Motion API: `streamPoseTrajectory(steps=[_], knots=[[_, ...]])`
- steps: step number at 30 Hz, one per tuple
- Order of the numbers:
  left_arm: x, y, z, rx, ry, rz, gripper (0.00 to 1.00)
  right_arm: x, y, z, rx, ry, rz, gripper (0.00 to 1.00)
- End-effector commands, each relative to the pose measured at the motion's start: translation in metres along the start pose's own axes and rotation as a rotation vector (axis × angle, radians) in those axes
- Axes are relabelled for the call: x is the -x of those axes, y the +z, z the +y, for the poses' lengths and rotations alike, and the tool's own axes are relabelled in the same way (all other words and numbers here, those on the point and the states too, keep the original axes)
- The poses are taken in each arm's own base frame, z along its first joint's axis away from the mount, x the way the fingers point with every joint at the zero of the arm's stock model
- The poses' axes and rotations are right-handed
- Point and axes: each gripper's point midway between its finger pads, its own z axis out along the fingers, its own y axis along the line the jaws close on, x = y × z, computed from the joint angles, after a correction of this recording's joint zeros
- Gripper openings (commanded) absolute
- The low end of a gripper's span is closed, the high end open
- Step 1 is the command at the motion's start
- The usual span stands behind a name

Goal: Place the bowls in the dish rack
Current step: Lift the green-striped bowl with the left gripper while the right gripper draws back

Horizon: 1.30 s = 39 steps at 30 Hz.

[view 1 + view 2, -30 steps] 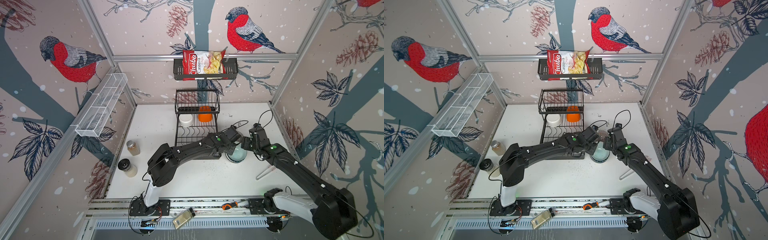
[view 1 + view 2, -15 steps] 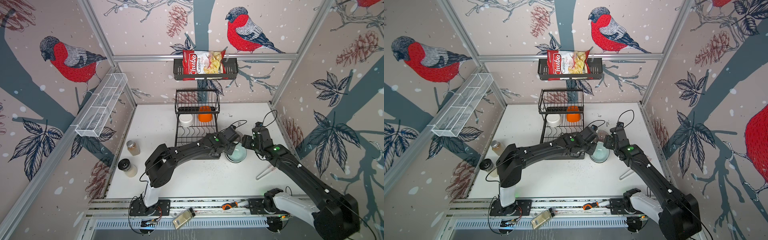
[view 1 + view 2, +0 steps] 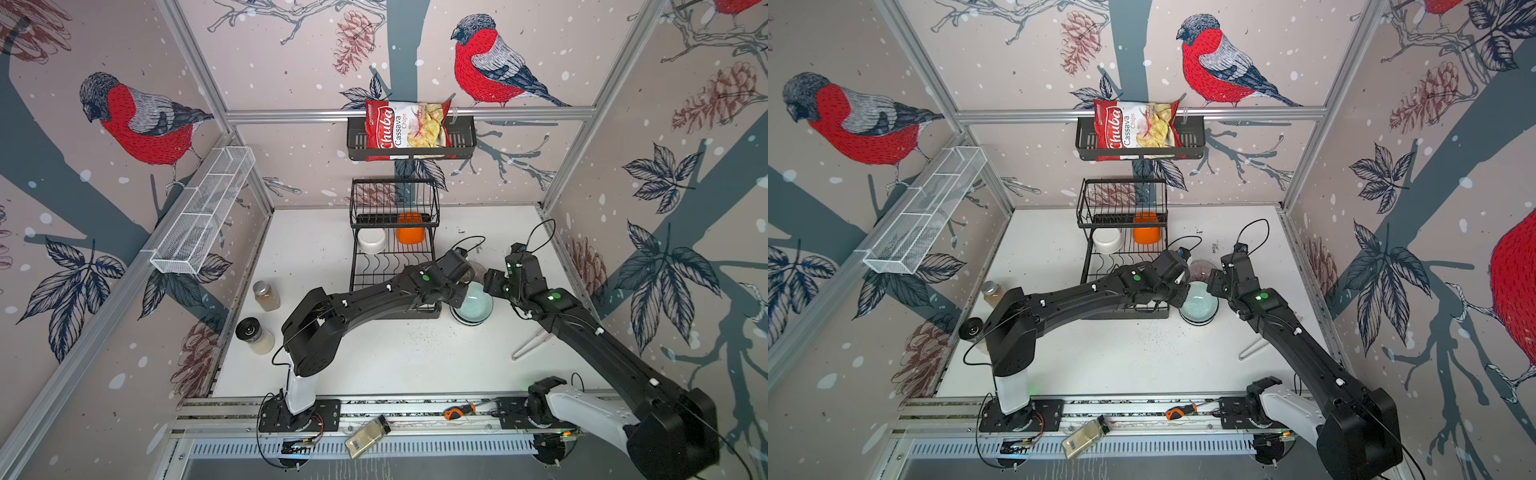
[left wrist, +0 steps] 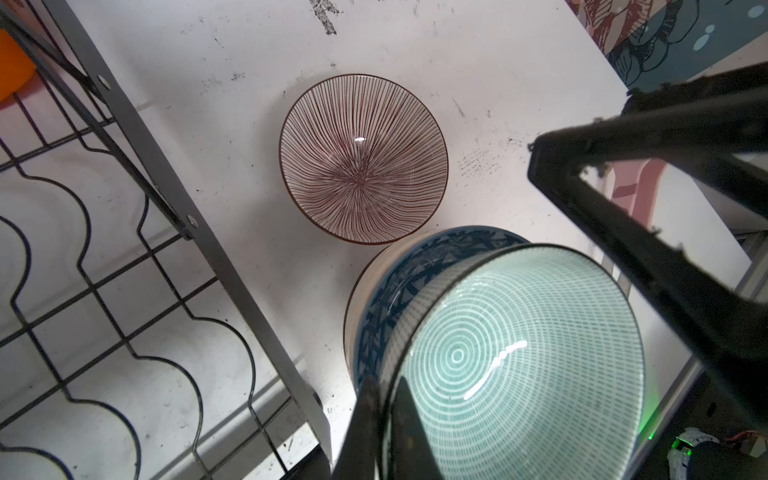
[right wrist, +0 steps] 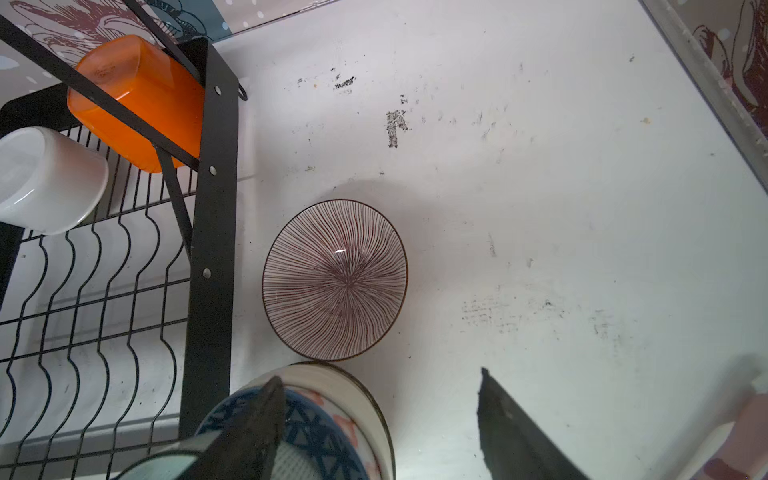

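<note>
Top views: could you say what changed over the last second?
Very little. The open right gripper edged slightly rightward in both top views. The left gripper stays shut on the rim of the round mint-green ceramic bowl; that gripper edged slightly leftward, while the brown-striped bowl and the black wire dish rack stayed put.

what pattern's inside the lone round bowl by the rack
Round bowl: thin brown radial lines on white; left wrist view.

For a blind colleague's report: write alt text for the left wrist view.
The left gripper has its fingers shut on the rim of a mint-green bowl stacked over a blue-patterned bowl. Nearby a brown-striped bowl sits upright on the white table, beside the black wire dish rack.
</note>
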Motion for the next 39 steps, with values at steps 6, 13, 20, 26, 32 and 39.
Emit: streamPoseTrajectory(steps=[6,13,20,26,32,39], knots=[[0.018,-0.016,0.014,-0.018,-0.06,-0.082,0.0,0.016,-0.008,0.019,0.096,-0.003,-0.036,0.74],[0.024,-0.031,0.031,-0.03,-0.103,-0.127,0.0,0.035,-0.021,0.038,0.193,-0.003,-0.09,0.77],[0.028,-0.036,0.026,-0.077,-0.102,-0.14,0.0,0.041,-0.026,0.049,0.254,-0.01,-0.105,0.81],[0.035,-0.041,0.023,-0.109,-0.105,-0.162,0.0,0.042,-0.029,0.055,0.288,-0.018,-0.108,0.83],[0.04,-0.049,0.033,-0.101,-0.121,-0.181,0.0,0.046,-0.034,0.067,0.353,-0.035,-0.115,0.88],[0.042,-0.063,0.066,-0.079,-0.183,-0.218,0.0,0.049,-0.037,0.09,0.461,-0.063,-0.116,0.92]])
